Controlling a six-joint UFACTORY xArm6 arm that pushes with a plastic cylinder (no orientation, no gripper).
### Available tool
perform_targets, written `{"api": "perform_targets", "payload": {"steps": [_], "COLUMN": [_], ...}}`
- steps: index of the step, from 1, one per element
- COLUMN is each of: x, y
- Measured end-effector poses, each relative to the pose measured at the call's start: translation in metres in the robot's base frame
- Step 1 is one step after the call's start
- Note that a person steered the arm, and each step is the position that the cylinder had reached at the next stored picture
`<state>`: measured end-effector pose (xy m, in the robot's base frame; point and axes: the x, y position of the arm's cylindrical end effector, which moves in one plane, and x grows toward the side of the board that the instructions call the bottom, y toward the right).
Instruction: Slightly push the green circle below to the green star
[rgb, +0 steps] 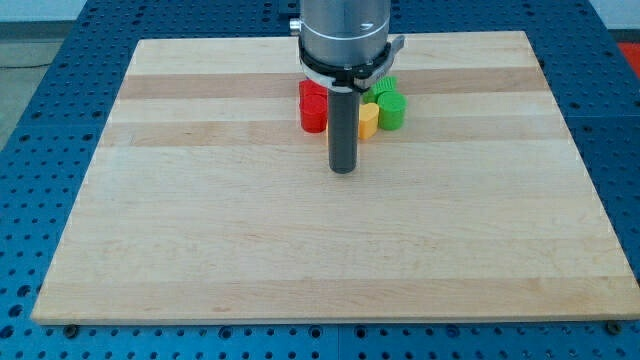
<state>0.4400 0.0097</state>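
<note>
Since the wooden counter (200, 230) takes up nearly the whole view, start there: it's bare except for a little huddle of blocks near the view's top, middle. No hand on this rig, just a rod, so nothing opens or shuts. My tip (343, 170) sits just below the cluster. The red block (313, 107) is at its left, a yellow block (368, 119) peeks out beside the rod, and the green circle (391, 110) is at the right, with the green star (385, 86) just above it, touching or nearly so. That circle looks light, rigid and slidey, so I'd nudge its top edge gently.
</note>
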Motion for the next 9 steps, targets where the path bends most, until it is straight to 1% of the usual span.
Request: {"api": "perform_targets", "payload": {"steps": [1, 4, 5, 6, 7, 9], "x": [-0.019, -0.017, 0.007, 0.021, 0.002, -0.069], "y": [-0.004, -0.003, 0.025, 0.083, 0.120, 0.121]}}
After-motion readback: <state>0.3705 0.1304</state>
